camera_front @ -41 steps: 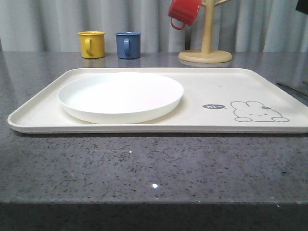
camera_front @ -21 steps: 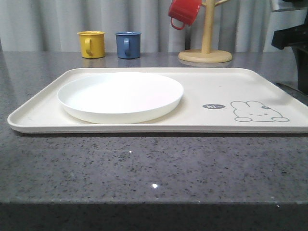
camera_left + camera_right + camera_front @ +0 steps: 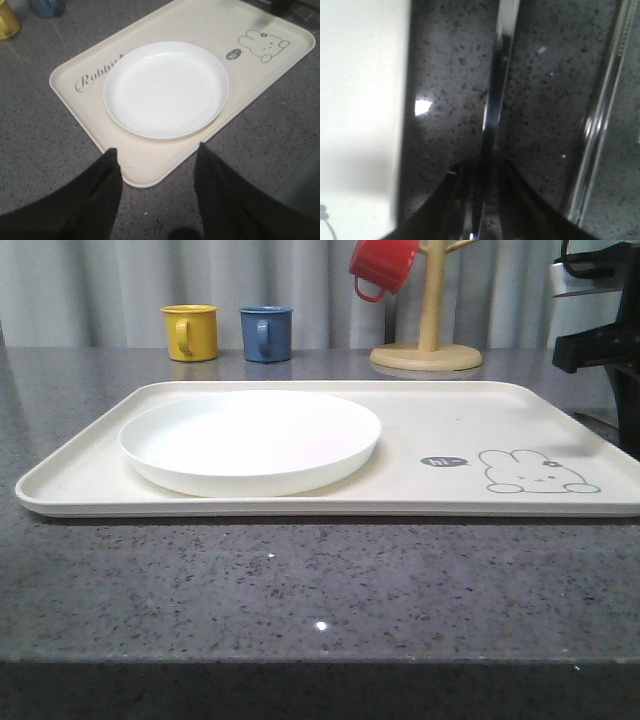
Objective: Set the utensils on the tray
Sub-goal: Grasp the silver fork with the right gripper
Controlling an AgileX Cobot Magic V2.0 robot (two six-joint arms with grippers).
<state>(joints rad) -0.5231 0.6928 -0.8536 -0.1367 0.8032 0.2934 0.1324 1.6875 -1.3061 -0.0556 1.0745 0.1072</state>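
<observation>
The cream tray (image 3: 450,420) with the rabbit drawing lies across the table, a round white plate (image 3: 250,440) on its left half. In the right wrist view my right gripper (image 3: 480,167) is low over the dark counter beside the tray's edge (image 3: 360,100). Its fingers straddle the slim shiny handle of one utensil (image 3: 492,100), with a sliver of counter still showing beside it. A second slim metal utensil (image 3: 600,115) lies parallel, further from the tray. My left gripper (image 3: 157,155) hangs open and empty above the tray's corner (image 3: 165,170).
A yellow mug (image 3: 190,332) and a blue mug (image 3: 266,333) stand at the back. A wooden mug tree (image 3: 428,345) carries a red mug (image 3: 382,265). My right arm (image 3: 600,340) rises at the tray's right end.
My right arm has come into the front view at the far right and moved lower and further left over the last second. Tray, plate and mugs have not moved.
</observation>
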